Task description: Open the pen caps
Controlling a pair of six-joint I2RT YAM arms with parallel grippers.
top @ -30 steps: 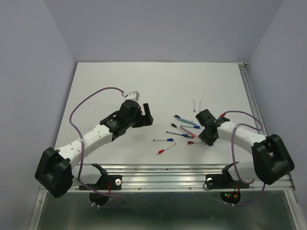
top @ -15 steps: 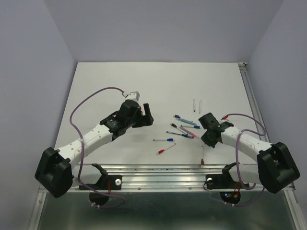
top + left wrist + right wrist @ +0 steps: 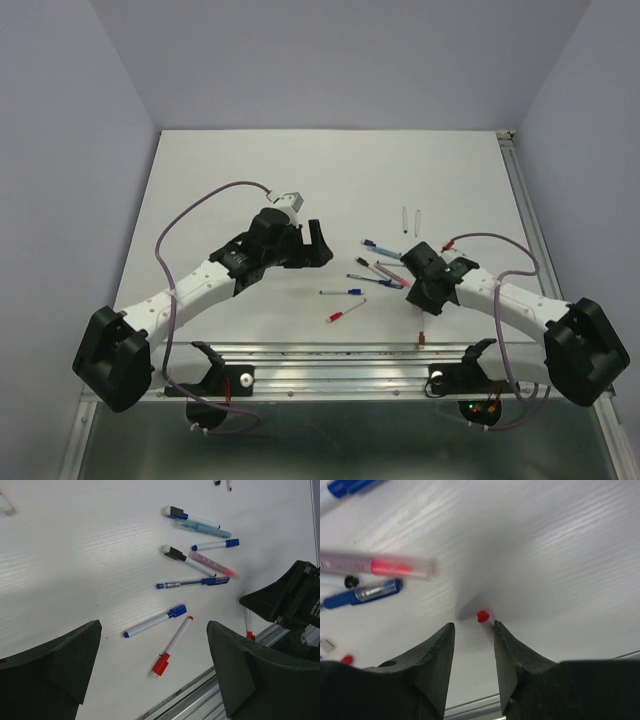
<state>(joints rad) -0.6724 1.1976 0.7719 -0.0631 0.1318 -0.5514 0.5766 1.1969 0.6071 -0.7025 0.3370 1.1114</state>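
Several pens [image 3: 380, 268] lie scattered on the white table [image 3: 250, 180] between the arms, with blue, black and red caps on. My left gripper [image 3: 318, 243] hangs wide open and holds nothing. Below it lie a red-capped pen [image 3: 172, 647], its red cap [image 3: 161, 664] toward the rail, and a blue-capped pen [image 3: 154, 621]. My right gripper [image 3: 473, 625] stands low over the table, partly open with nothing between its fingers. A small red pen end [image 3: 482, 616] lies just past its fingertips. The same pen's red cap [image 3: 422, 334] lies by the front edge.
Two short white pens [image 3: 410, 218] lie farther back. The metal rail [image 3: 350, 352] runs along the table's near edge, close in front of the right gripper. Grey walls stand on three sides. A pink translucent pen [image 3: 377, 566] and a blue pen [image 3: 362, 595] lie left of the right fingers.
The right gripper shut and reopened while moving left toward the pens. A red-ended pen now lies by the front edge. The left gripper shifted slightly right, still open.
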